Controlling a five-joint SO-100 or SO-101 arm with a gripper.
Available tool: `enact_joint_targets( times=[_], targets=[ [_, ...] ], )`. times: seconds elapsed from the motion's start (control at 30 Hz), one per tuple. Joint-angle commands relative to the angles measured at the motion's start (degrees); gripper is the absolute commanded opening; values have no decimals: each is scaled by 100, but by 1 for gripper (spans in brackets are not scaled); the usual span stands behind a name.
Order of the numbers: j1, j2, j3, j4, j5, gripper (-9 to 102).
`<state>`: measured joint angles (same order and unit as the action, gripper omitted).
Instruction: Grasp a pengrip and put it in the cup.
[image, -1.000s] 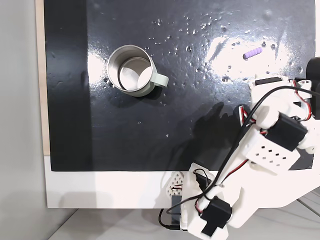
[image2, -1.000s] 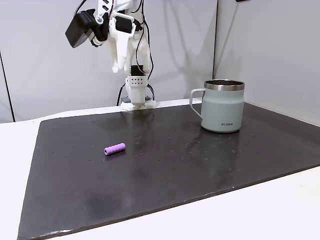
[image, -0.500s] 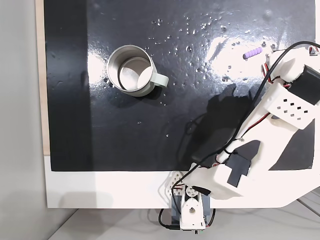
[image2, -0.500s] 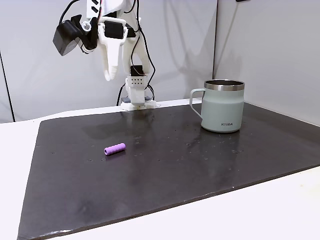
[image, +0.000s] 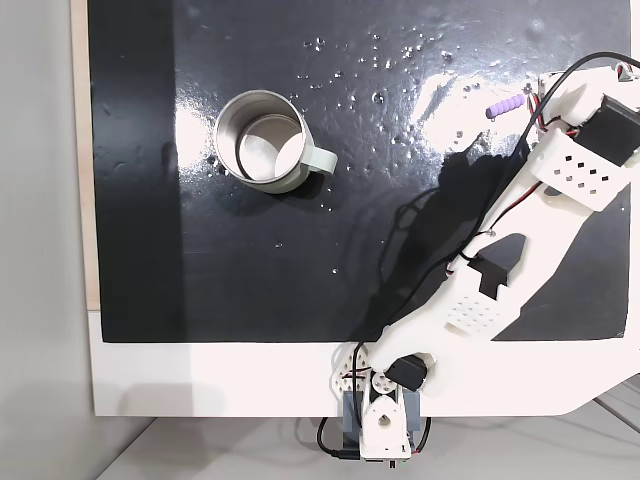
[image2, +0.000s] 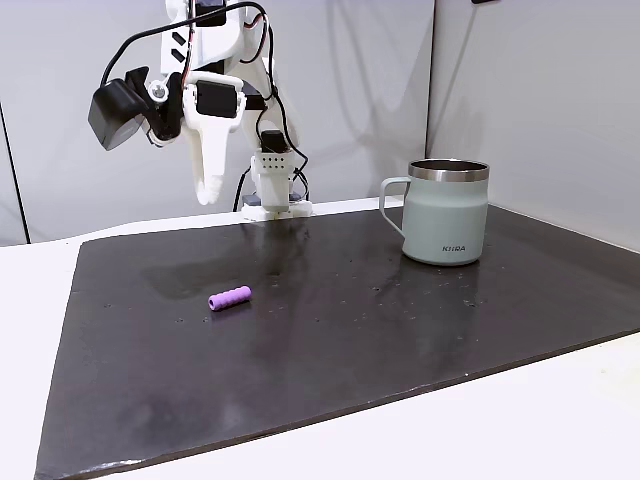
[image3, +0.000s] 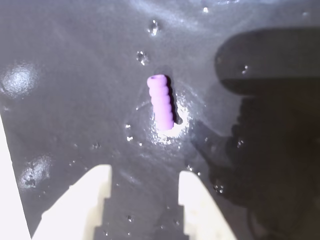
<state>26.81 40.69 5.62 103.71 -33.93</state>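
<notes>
The lilac ribbed pengrip (image3: 161, 101) lies on the black mat (image2: 330, 340), just ahead of my gripper (image3: 145, 177) in the wrist view. The gripper is open, with bare mat between its two white fingers (image3: 92, 187). In the side fixed view the gripper (image2: 207, 192) hangs well above the mat, behind the pengrip (image2: 230, 297). From above, the pengrip (image: 503, 106) sits at the mat's upper right, close to my arm's end. The mint-green cup (image: 262, 140) stands upright, far from the pengrip; in the side view the cup (image2: 447, 213) is at the right.
The arm's base (image2: 274, 188) stands at the mat's far edge in the side view. Small shiny specks (image: 385, 60) dot the mat. White table (image: 200, 375) surrounds the mat. A dark shadow (image3: 270, 125) of the arm falls right of the pengrip in the wrist view.
The arm has unfolded and reached out over the mat toward the pengrip. In the side view the gripper moved left and came lower. Pengrip and cup have stayed put.
</notes>
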Motion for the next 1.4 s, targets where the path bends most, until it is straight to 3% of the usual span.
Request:
enact_joint_targets(
  times=[0.0,0.63,1.37],
  targets=[
    [-97,-26,-475,-141,167,19],
    [-246,-800,-475,-1485,835,20],
    [-448,-1828,-475,-1160,343,21]
  ],
)
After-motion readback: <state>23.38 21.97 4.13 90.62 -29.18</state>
